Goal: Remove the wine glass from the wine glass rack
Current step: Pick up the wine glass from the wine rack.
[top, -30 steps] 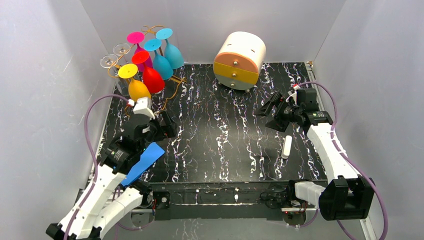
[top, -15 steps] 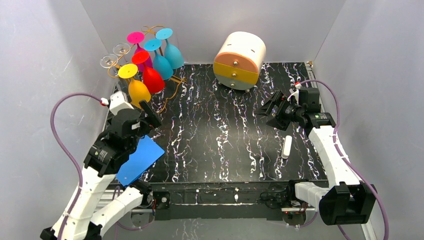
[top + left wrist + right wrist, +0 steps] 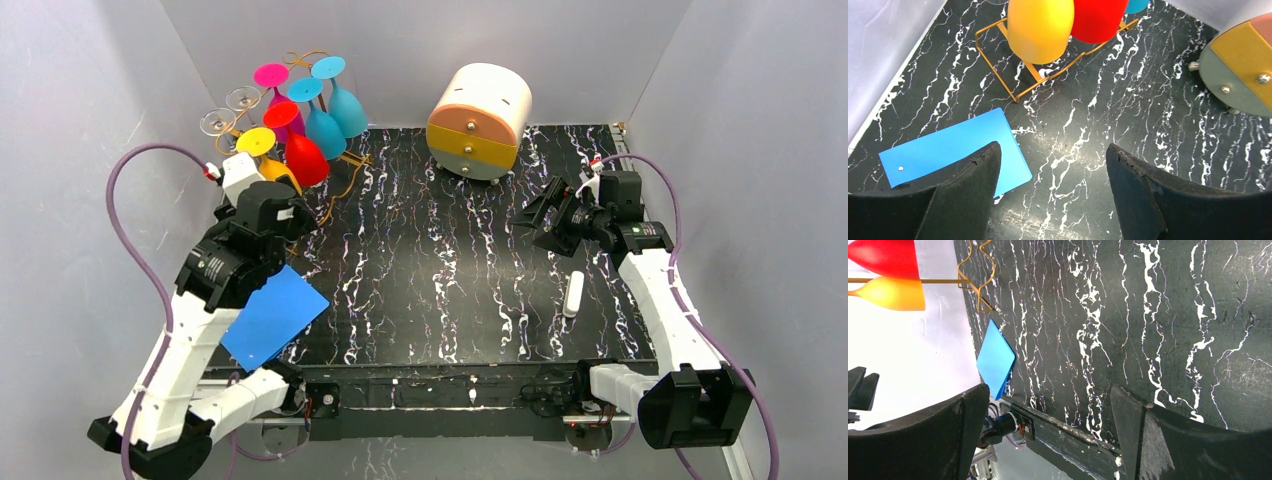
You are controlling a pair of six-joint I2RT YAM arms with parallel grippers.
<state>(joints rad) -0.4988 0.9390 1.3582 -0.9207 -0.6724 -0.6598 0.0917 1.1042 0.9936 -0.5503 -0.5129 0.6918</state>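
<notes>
Seven stemmed wine glasses [image 3: 305, 158] (yellow, red, pink, two blue, two clear) hang bowl-down on the thin gold wire wine glass rack [image 3: 1038, 75] at the far left corner of the black, white-veined table [image 3: 450, 270]. The left gripper [image 3: 1052, 150] sits just before the rack near the yellow glass [image 3: 1040, 25], its fingers apart and holding nothing. The right gripper [image 3: 1048, 390] gapes wide and empty, well apart from the rack.
</notes>
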